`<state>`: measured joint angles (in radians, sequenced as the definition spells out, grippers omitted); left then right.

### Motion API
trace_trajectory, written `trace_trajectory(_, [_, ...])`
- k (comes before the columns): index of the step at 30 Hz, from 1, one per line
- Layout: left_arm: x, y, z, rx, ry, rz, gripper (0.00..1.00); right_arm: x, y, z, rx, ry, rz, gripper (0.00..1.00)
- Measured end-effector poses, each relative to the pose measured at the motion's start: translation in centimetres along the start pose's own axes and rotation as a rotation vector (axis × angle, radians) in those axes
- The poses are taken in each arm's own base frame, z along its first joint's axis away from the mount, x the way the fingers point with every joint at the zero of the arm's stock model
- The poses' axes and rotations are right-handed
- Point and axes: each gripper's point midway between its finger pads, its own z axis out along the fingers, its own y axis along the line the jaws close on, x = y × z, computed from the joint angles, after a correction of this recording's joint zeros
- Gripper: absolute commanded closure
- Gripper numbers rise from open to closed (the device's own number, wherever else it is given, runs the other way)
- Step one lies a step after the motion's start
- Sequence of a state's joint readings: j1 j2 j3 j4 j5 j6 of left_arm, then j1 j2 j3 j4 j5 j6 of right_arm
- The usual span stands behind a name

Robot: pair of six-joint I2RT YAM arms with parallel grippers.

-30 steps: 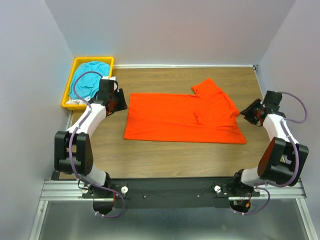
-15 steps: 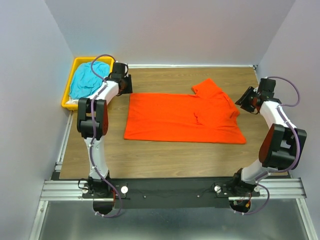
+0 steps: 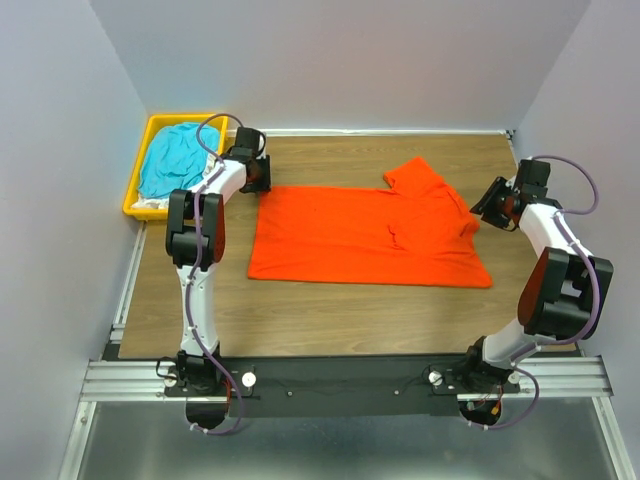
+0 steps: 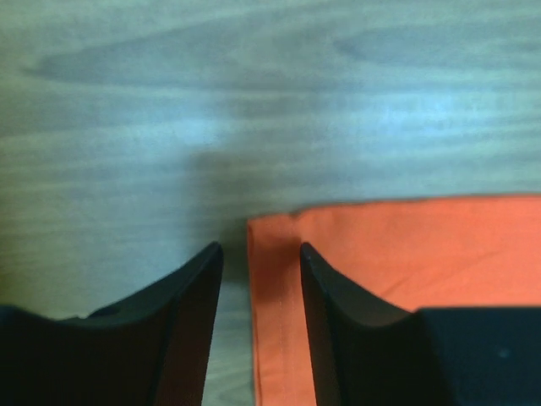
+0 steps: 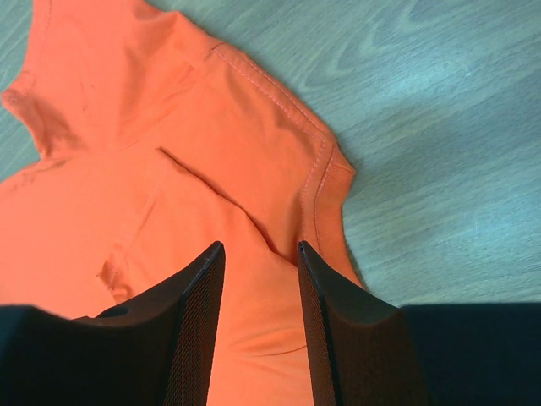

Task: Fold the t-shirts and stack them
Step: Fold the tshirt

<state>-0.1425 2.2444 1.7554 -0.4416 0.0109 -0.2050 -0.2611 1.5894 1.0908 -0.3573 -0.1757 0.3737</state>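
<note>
A bright orange-red t-shirt [image 3: 365, 236] lies spread flat on the wooden table, one sleeve pointing to the far side. My left gripper [image 3: 262, 178] is open over the shirt's far left corner [image 4: 275, 254]; the hem edge lies between its fingers [image 4: 190, 304]. My right gripper [image 3: 483, 212] is open over the shirt's right edge beside the sleeve [image 5: 279, 135], with orange cloth [image 5: 258, 338] below its fingers [image 5: 334, 313]. A teal-blue t-shirt [image 3: 172, 158] and some white fabric [image 3: 150, 205] lie in the bin.
A yellow plastic bin [image 3: 143, 158] stands at the far left corner of the table, just left of my left gripper. Grey walls close in the table on the left, far and right sides. Bare wood [image 3: 340, 315] shows in front of the shirt.
My left arm has swung from beside the bin to the shirt's far left corner. My right gripper has moved a little toward the far side, along the shirt's right edge.
</note>
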Motion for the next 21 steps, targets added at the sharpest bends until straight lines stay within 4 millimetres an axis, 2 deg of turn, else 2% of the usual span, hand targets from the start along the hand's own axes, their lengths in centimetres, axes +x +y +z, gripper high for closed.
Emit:
trace_trajectory(9, [-0.2,-0.1,0.4,0.005,0.002,0.004,0.65,0.1,-0.1,0.1,0.002,0.005,-0.001,0.53])
trace_trajectory(11, [-0.2,-0.1,0.4,0.005,0.002,0.004,0.71,0.2,-0.2,0.3,0.004,0.01,0.0,0.53])
trace_trajectory(16, [-0.3,-0.2,0.6,0.006,0.001,0.007,0.73,0.7,-0.4,1.6,0.013,0.044,-0.01,0.53])
trace_trajectory(21, [-0.7,-0.3,0.8,0.01,-0.002,0.015,0.75,0.0,0.5,3.2,0.001,0.055,-0.049,0.52])
